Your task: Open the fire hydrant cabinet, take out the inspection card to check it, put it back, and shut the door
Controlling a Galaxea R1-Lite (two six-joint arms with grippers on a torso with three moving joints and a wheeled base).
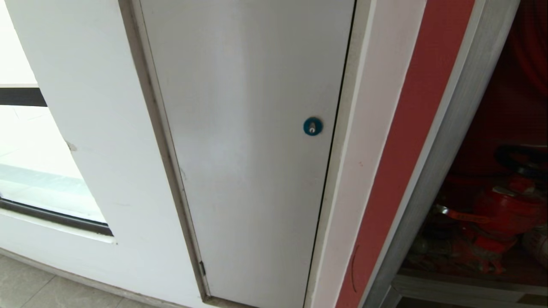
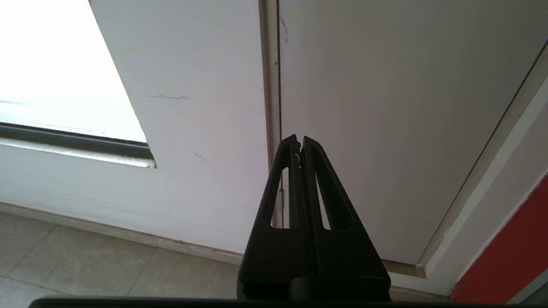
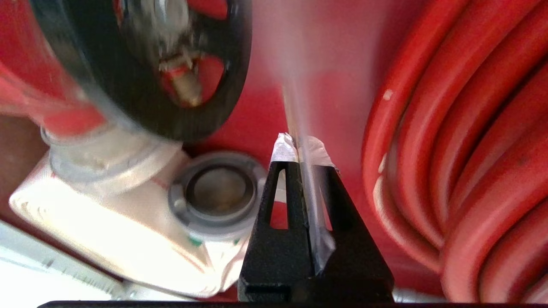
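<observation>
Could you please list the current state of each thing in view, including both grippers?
fire hydrant cabinet: open, red interior showing.
inspection card: seen edge-on, pinched in the right gripper inside the cabinet.
right gripper: shut on the card, between the valve handwheel and the hose reel.
left gripper: shut, empty, facing the white door.
white door: closed.
hose reel: coiled.
valve handwheel: untouched.

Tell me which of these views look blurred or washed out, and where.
Head view: the window at the left edge is blown out to white, while the cabinet interior at right sits dim. Left wrist view: sharp, but its window is overexposed too. Right wrist view: the black valve wheel is smeared, and the edge-on card in the right end effector fades into a pale streak.
</observation>
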